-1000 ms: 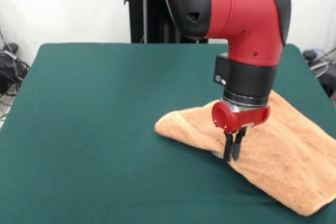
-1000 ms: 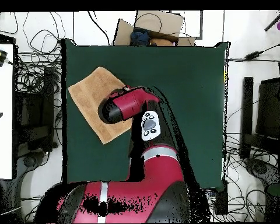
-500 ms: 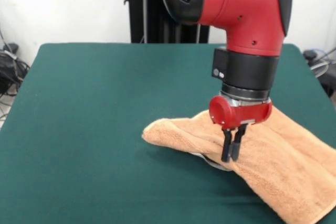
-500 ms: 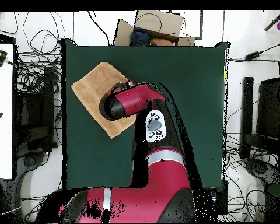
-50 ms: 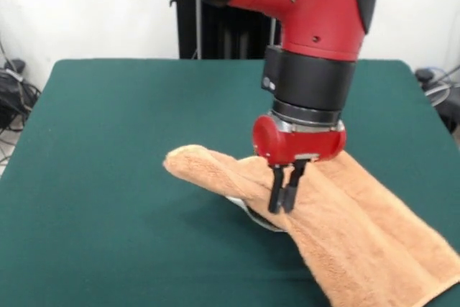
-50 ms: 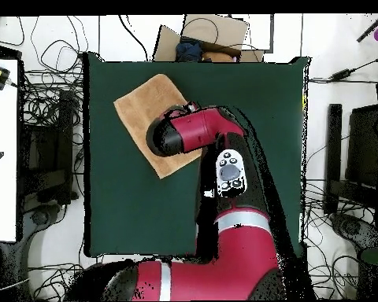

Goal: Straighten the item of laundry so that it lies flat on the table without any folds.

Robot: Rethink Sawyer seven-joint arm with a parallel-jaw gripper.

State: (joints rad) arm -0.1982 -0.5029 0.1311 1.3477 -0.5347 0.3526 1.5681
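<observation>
I see the gripper (image 5: 283,199) with its two black fingers (image 5: 276,190) pressed nearly together, pinching the towel (image 5: 359,242) at its near edge, where a small pale tag hangs under the cloth. The pinched part is lifted from the table (image 5: 108,177), so the towel makes a ridge that runs to a rounded fold on the left in the front view. The rest of it lies down toward the near right corner of the front view and reaches the table edge there. In the overhead view the towel (image 6: 145,110) sits in the upper left part of the table (image 6: 255,102), partly under the red arm (image 6: 194,132). Much green surface is free on the other side.
</observation>
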